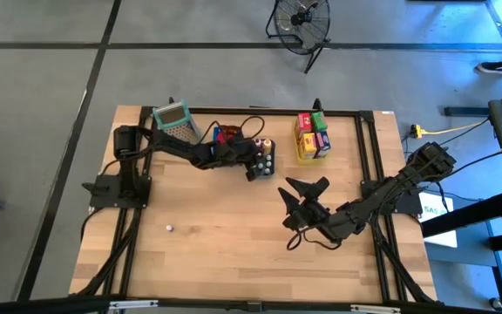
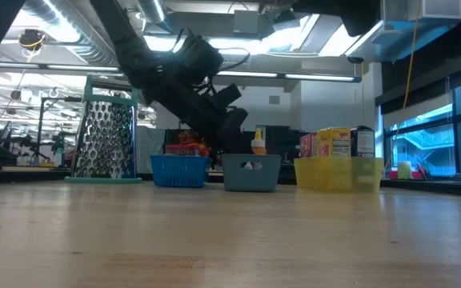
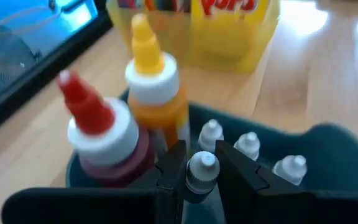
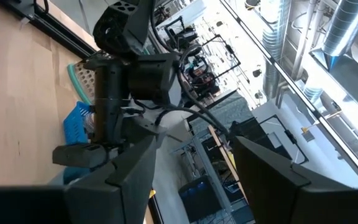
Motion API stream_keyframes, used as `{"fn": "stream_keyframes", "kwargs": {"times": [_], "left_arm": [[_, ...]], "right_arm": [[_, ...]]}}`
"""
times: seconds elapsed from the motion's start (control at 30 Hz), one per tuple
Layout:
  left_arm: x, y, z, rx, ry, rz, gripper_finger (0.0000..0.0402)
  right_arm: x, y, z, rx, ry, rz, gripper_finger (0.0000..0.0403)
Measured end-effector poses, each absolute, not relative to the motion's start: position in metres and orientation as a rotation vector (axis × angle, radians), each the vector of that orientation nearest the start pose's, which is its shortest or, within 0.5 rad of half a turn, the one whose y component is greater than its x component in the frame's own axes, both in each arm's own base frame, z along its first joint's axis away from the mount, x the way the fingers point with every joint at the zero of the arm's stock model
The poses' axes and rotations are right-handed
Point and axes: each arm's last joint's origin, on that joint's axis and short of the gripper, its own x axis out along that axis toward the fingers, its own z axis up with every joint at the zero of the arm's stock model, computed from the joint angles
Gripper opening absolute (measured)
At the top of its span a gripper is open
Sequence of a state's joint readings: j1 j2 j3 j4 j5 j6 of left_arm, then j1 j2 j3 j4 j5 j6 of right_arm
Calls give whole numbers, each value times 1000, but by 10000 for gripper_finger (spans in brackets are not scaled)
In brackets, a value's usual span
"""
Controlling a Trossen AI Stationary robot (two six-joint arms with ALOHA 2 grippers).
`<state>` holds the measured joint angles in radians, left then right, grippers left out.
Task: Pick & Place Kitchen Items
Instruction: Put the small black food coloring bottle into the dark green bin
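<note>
Left gripper (image 3: pixel 196 177) pinches a tiny white-capped plastic bottle (image 3: pixel 202 169) inside the grey tray (image 3: pixel 328 149), frame centre; right gripper (image 4: pixel 194 171) is partly open, holding nothing.

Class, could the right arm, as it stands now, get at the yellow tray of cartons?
Probably yes. The right end effector hangs open over bare table, and nothing stands between it and the yellow tray. The left end effector is busy at the grey tray, off to the side.

Between the dark fingers of the left gripper (image 3: pixel 196 180) sits a small white-capped bottle (image 3: pixel 202 171). Just beyond it stand a red-tipped, white-collared squeeze bottle (image 3: pixel 101 134) and a yellow-tipped orange one (image 3: pixel 155 84), in a grey tray (image 2: pixel 250 173); farther off, a translucent yellow tray (image 3: pixel 229 37).
</note>
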<state>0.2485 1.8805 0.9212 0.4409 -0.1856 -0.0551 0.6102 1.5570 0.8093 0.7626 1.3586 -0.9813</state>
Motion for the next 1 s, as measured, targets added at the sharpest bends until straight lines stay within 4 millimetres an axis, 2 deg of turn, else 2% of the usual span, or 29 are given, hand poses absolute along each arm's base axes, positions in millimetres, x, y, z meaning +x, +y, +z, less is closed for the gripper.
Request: {"fn": "stream_keyframes", "kwargs": {"times": [0.3,0.53,1.0], "left_arm": [[361,98,137,-79,515,443,64],[364,98,125,-78,515,438,64],[365,100,123,-82,502,441,71]], "right_arm": [[271,155,246,-923,360,-689,217],[271,155,246,-922,360,-689,217],[271,155,246,-926,362,-690,217]]}}
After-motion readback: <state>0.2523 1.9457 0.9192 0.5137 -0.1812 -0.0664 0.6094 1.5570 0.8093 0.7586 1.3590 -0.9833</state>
